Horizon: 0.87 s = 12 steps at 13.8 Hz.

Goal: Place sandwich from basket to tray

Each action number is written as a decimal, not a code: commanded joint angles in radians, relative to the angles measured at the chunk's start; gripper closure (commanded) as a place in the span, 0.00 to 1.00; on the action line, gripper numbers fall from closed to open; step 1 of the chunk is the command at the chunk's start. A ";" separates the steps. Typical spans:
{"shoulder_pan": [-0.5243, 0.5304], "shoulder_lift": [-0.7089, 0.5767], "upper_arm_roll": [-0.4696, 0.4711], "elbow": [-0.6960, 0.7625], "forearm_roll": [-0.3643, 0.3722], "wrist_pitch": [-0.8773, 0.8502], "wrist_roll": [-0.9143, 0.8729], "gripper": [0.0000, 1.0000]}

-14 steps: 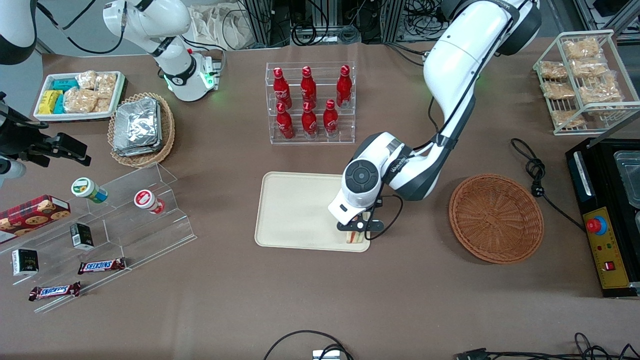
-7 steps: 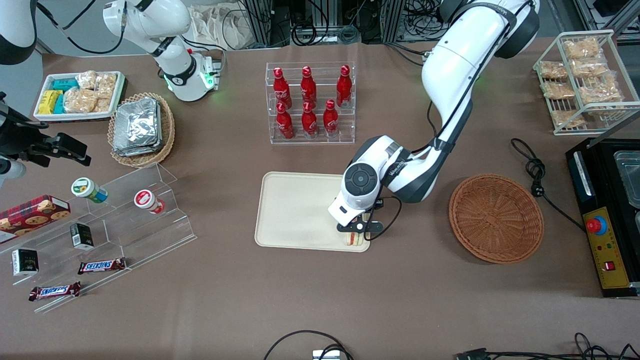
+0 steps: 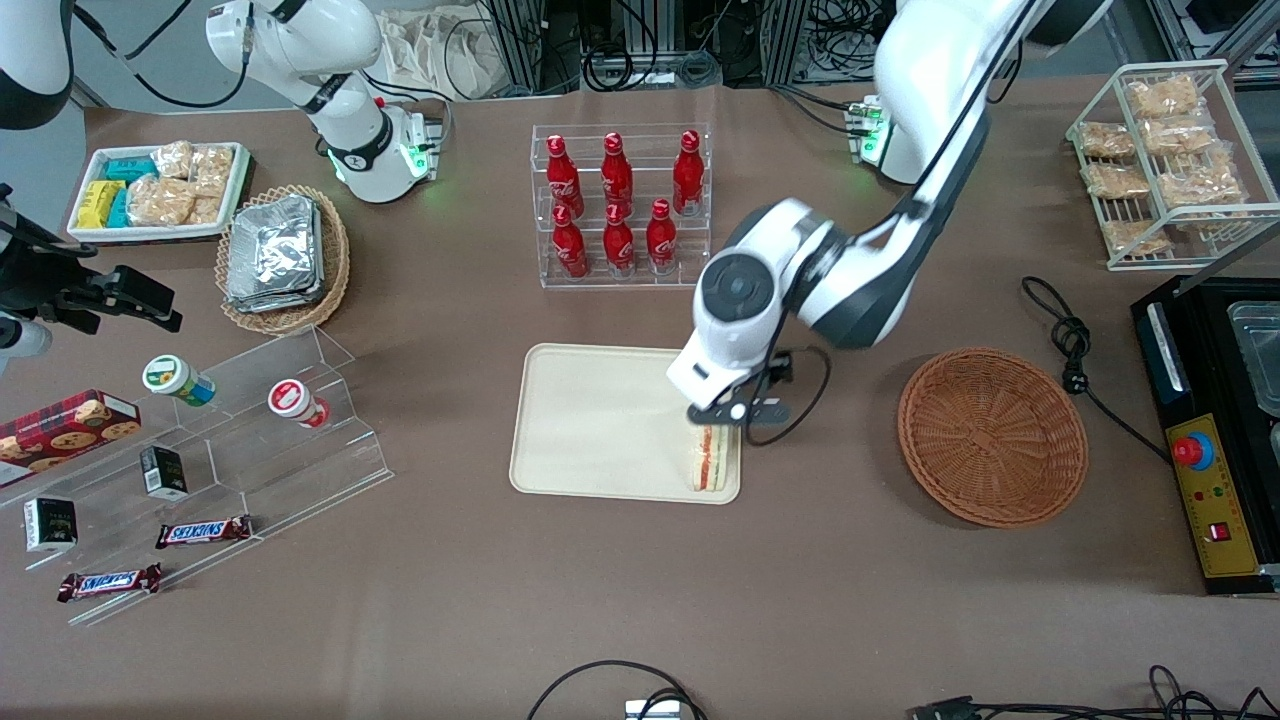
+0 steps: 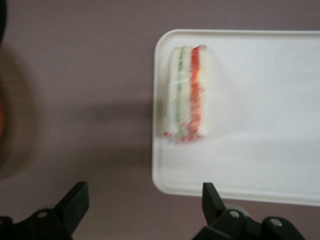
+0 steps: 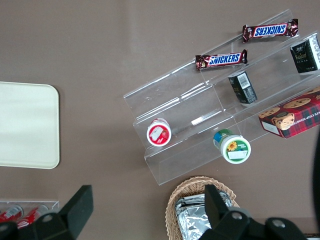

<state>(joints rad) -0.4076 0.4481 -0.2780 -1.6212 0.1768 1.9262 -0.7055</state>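
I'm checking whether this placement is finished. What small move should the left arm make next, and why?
Probably lift the gripper a little higher and clear of the tray. The sandwich already lies on the tray near its corner, the fingers are open and apart from it, and the basket holds nothing, so only backing away seems left.

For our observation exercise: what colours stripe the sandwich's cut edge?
Red and green between white bread on the sandwich, best in the left wrist view.
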 commanded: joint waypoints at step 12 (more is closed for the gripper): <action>0.470 -0.378 0.011 -0.082 -0.095 -0.317 0.515 0.00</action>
<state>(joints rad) 0.0181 0.0657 -0.2532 -1.7516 0.0939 1.6728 -0.2080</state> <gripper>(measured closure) 0.000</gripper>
